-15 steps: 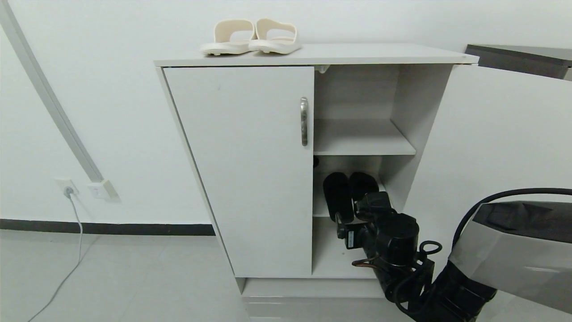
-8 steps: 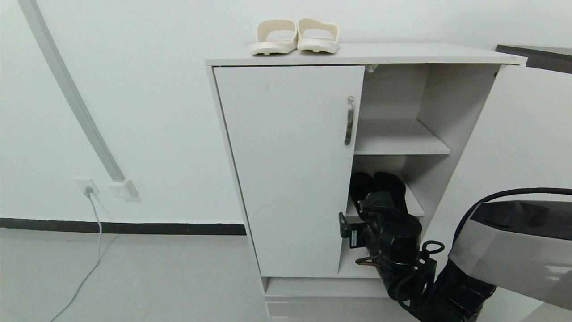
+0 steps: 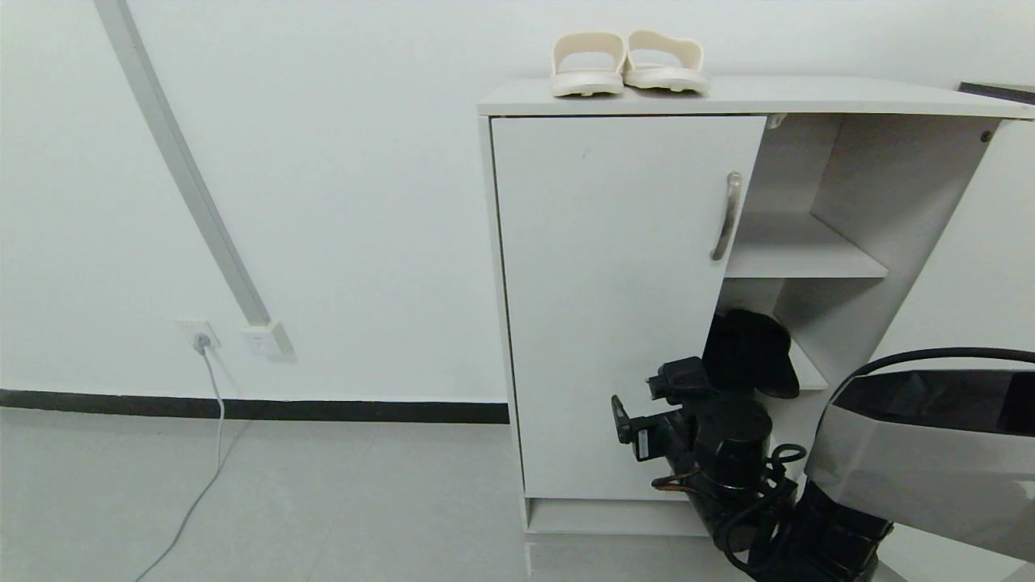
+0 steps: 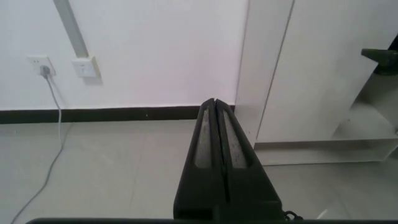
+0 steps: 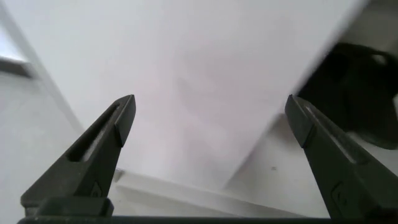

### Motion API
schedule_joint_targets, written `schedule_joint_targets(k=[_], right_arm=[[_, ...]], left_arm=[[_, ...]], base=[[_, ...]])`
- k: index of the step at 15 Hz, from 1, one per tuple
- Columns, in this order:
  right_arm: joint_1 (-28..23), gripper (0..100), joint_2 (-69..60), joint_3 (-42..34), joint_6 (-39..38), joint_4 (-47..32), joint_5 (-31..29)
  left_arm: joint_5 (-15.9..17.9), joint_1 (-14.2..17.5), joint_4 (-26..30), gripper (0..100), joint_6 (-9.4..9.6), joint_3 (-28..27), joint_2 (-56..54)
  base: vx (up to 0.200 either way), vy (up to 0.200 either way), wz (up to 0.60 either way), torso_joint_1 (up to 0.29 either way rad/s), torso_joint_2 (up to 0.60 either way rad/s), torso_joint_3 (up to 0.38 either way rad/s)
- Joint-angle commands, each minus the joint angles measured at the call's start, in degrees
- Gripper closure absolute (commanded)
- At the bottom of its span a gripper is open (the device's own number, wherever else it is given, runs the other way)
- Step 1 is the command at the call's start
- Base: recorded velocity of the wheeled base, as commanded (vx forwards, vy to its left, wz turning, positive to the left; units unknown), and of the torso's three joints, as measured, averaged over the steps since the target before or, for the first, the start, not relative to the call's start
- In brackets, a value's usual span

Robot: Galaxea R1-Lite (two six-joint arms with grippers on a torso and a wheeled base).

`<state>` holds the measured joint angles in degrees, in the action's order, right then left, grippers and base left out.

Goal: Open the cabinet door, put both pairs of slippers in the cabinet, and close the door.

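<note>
We see the pair of black, smooth slippers (image 3: 748, 356) in the middle compartment of the white, flat-panelled wooden cabinet (image 3: 808, 97). They lie on the second shelf board, their long axis running from the front into the depth, and the closed left door (image 3: 614, 307) partly hides them. The pair of cream, soft-looking slippers with wide arched straps (image 3: 629, 63) stands side by side on the cabinet's top, also lying front to back, with the strap openings facing us. The right door (image 3: 990, 267) stands open, and the left door carries a slim curved metal handle (image 3: 727, 217). The right hand (image 5: 208, 109) is low before the cabinet with its fingers wide apart, holding nothing. The left hand (image 4: 214, 109) has its fingers pressed together above the grey floor tiles (image 4: 112, 168).
</note>
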<state>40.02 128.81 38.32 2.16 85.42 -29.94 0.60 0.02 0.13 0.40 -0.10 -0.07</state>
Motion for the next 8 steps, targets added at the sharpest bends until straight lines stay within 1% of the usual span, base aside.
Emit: schedule_joint_targets(k=[1,8], right_arm=[[0.0,0,-0.3,-0.3,0.0,0.0,0.1],[0.1,0,-0.1,-0.4,0.0,1.7,0.7]], left_arm=[[0.0,0.1,0.0,100,-0.05,0.0,0.1],[-0.1,0.1,0.0,100,-0.05,0.0,0.1]], base=[[0.0,0.0,0.0,0.0,0.0,0.0],[0.0,0.0,0.0,0.0,0.0,0.0]])
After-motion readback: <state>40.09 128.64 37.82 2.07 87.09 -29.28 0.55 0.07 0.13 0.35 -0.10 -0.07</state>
